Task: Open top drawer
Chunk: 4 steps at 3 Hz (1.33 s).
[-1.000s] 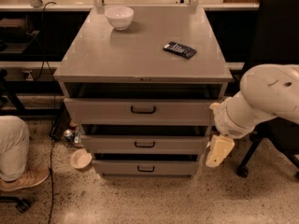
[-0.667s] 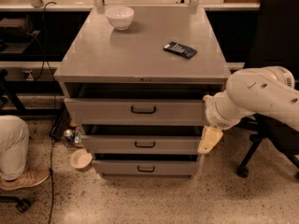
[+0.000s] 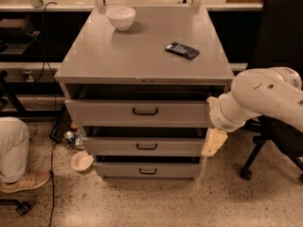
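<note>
Swinging leftward, the end effector [image 3: 214, 142] now hangs right of centre beside the bench [image 3: 142, 56], grip fully open. The top drawer [image 3: 104, 113], mid-frame, sits barely ajar, handle [image 3: 145, 111] unreached.

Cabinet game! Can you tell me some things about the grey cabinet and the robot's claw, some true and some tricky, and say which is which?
1. A white bowl sits on top of the cabinet. True.
2. The claw is on the handle of the top drawer. False: the claw hangs at the cabinet's right front edge, beside the middle drawer, well away from the handle.
3. The dark flat packet lies inside the bowl. False: it lies on the cabinet top, apart from the bowl and to its right.
4. The top drawer has the tallest front of the three. True.
</note>
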Available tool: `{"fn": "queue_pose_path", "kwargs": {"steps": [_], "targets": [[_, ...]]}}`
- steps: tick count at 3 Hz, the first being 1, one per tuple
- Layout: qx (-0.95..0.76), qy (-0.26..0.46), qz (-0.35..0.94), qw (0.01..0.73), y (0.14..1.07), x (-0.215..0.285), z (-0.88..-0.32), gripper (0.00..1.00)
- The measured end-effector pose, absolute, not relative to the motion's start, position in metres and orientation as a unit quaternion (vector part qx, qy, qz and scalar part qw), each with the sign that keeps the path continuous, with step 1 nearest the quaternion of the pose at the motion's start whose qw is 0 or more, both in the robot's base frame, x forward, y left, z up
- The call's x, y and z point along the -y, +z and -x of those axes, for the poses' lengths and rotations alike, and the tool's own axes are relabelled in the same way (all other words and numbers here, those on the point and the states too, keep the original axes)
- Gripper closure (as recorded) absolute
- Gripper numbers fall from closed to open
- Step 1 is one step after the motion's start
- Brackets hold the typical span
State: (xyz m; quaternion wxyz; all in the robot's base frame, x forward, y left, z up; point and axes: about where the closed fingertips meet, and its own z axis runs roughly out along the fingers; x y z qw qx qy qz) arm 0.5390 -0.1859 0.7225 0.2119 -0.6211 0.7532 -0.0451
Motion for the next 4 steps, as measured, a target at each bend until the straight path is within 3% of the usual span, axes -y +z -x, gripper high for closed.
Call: {"fn": "queue_pose_path", "kwargs": {"steps": [4], "targets": [[-0.662, -0.007, 0.703, 0.261, 0.670, 0.123, -0.619, 0.00]]}}
